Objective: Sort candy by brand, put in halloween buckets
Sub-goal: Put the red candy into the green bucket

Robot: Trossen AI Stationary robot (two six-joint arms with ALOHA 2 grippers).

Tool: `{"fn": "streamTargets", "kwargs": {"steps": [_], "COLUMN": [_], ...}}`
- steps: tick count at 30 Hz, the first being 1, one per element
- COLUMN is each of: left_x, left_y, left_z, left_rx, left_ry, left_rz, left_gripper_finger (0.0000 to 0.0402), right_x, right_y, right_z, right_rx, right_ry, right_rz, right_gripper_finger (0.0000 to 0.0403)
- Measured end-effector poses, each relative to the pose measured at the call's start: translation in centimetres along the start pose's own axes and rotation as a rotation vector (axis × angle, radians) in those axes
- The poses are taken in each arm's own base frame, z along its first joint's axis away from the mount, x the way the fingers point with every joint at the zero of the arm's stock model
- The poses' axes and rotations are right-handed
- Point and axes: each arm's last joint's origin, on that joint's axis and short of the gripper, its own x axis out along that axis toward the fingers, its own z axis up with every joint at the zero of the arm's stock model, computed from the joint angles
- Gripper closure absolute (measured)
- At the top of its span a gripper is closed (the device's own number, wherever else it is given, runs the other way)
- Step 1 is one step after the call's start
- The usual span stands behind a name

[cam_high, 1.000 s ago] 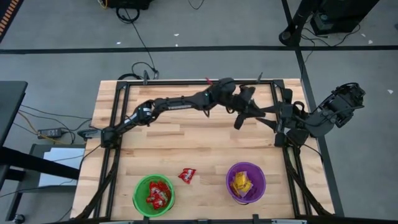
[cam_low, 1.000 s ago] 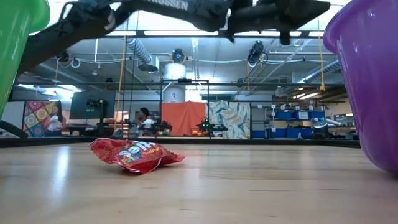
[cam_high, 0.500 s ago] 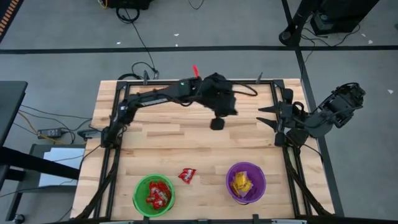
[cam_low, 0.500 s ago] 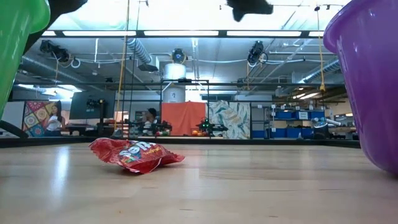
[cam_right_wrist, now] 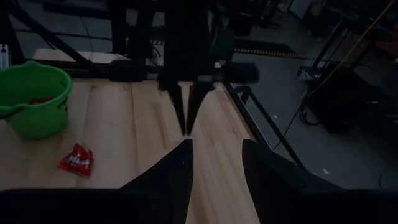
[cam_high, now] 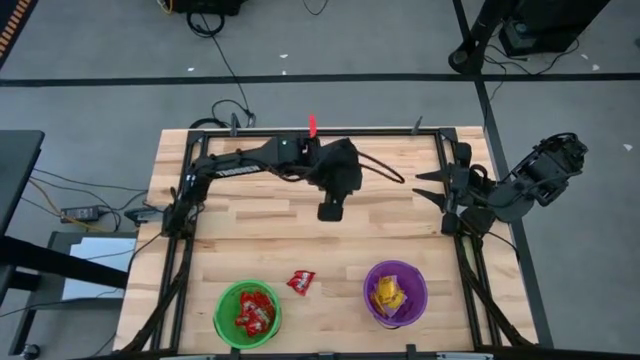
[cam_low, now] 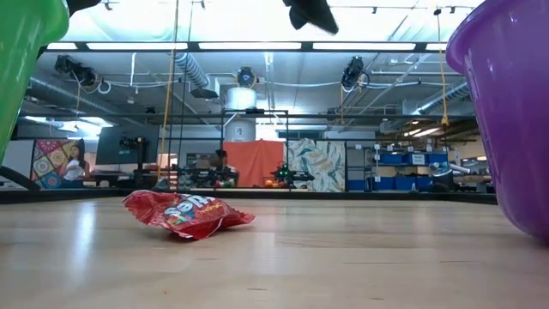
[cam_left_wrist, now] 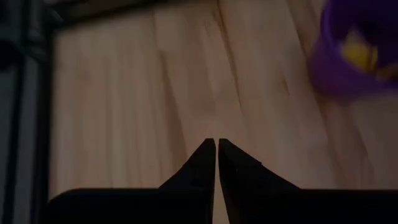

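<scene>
One red candy packet lies flat on the wood between the buckets; the low view and the right wrist view show it too. The green bucket holds red packets. The purple bucket holds yellow ones. My left gripper hangs shut and empty above the table's middle, fingers pointing down. Far beyond the packet, my right gripper waits open at the table's right edge.
A dark metal frame runs along the table's far, left and right edges. Bare wood lies between the left gripper and the buckets. The buckets stand near the near edge, green and purple on either side of the packet.
My left arm has swung away from the right gripper toward the table's left, folding back over the far edge. Its gripper has moved to the table's middle and a little nearer, and has turned to point down. The packet and the buckets have stayed put.
</scene>
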Motion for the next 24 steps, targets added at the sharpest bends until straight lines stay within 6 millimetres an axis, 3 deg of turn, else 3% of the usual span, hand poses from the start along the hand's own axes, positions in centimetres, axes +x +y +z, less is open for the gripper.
{"fn": "streamTargets", "kwargs": {"steps": [3,7,15,18,21,24], "left_x": [-2.1,-7.3,-20.8,-23.6,-24.4,-25.0], "left_y": [0.4,1.2,0.9,-0.4,-1.4,-1.8], "left_z": [1.2,2.7,1.6,1.0,0.1,-2.0], "left_rx": [-0.011,-0.010,-0.036,-0.013,-0.010,-0.056], "left_ry": [-0.149,-0.426,-0.844,-0.921,-0.889,-0.815], "left_rz": [0.051,0.131,0.172,0.150,0.171,0.254], "left_gripper_finger": [0.0378,0.0378,0.0378,0.0378,0.0378,0.0378], "right_x": [0.0,0.0,0.0,0.0,0.0,0.0], "right_y": [0.0,0.0,0.0,0.0,0.0,0.0], "right_z": [0.0,0.0,0.1,0.1,0.2,0.2], "right_rx": [-0.010,-0.010,0.016,0.008,0.006,0.005], "right_ry": [0.000,-0.003,-0.008,-0.013,-0.019,-0.022], "right_rz": [-0.001,-0.008,-0.002,-0.019,-0.021,-0.015], "right_gripper_finger": [0.0253,0.0253,0.0253,0.0253,0.0253,0.0253]}}
